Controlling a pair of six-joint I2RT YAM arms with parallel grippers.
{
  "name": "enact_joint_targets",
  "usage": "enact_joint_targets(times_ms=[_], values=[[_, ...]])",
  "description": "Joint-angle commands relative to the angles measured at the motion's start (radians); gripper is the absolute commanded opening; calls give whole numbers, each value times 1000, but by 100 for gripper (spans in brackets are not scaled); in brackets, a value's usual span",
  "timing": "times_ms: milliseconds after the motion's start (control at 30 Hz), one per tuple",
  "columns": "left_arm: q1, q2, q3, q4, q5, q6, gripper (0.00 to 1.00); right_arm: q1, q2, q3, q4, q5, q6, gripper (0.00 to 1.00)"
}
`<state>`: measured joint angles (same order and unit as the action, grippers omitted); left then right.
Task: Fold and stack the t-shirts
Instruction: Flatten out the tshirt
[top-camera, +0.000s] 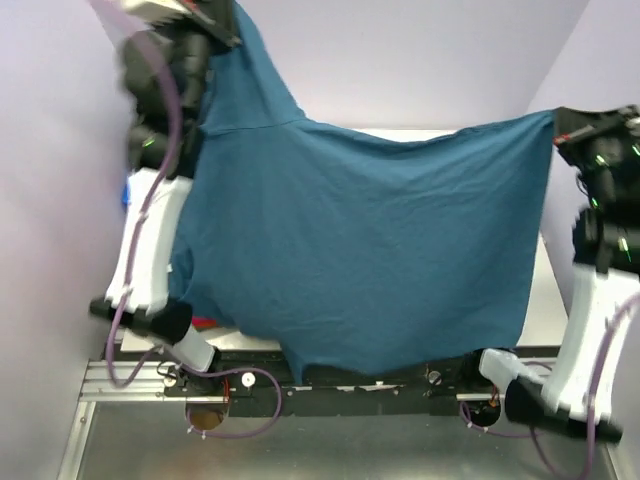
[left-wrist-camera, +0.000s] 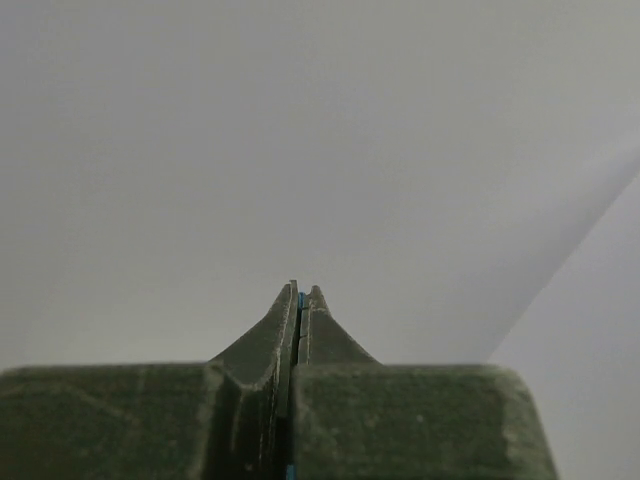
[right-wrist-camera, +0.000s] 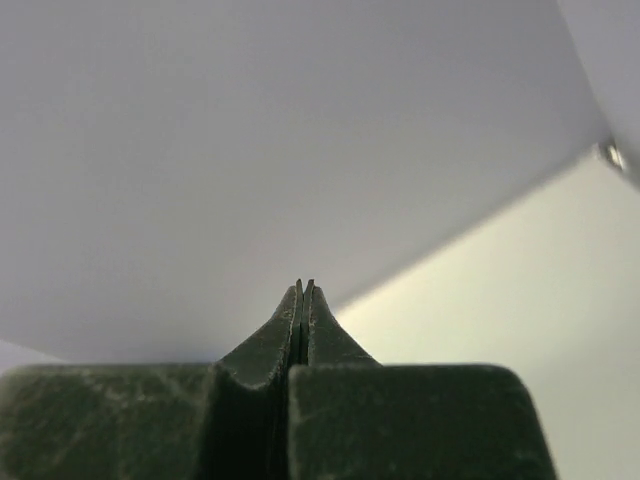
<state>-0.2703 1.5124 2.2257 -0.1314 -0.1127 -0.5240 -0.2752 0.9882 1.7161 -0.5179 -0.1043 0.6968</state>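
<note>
Pale lilac walls close in on both sides, and nearest me the two arm bases sit on a black rail (top-camera: 380, 385) with purple cables (top-camera: 250, 425) looping beneath it. Just above that rail hangs the lower hem of the teal t-shirt (top-camera: 370, 250), which is held up in the air and spread wide like a curtain. It blocks almost everything behind it. Only a strip of the white table (top-camera: 548, 300) shows past its right edge. A scrap of red cloth (top-camera: 205, 322) peeks out under its lower left corner, and a small patch of bright blue (top-camera: 126, 192) shows behind the left arm; I cannot tell what that is. Higher and further back, the left gripper (top-camera: 222, 30) is clamped on the shirt's upper left part. From its wrist view the fingers (left-wrist-camera: 275, 335) are pressed together with a thin sliver of teal between them. The right gripper (top-camera: 558, 128) pinches the shirt's upper right corner, lower than the left, so the top edge slopes. Its fingers (right-wrist-camera: 270, 340) are pressed together too, with bare wall and a corner seam beyond.
</note>
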Motion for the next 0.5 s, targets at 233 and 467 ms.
enact_joint_targets(times_ms=[233,467], values=[[3,414,171,30,88,-16,0,-10,504,41,65,-282,53,1],[3,434,269,246,74,36,0,-130,768,474,61,-506,158,1]])
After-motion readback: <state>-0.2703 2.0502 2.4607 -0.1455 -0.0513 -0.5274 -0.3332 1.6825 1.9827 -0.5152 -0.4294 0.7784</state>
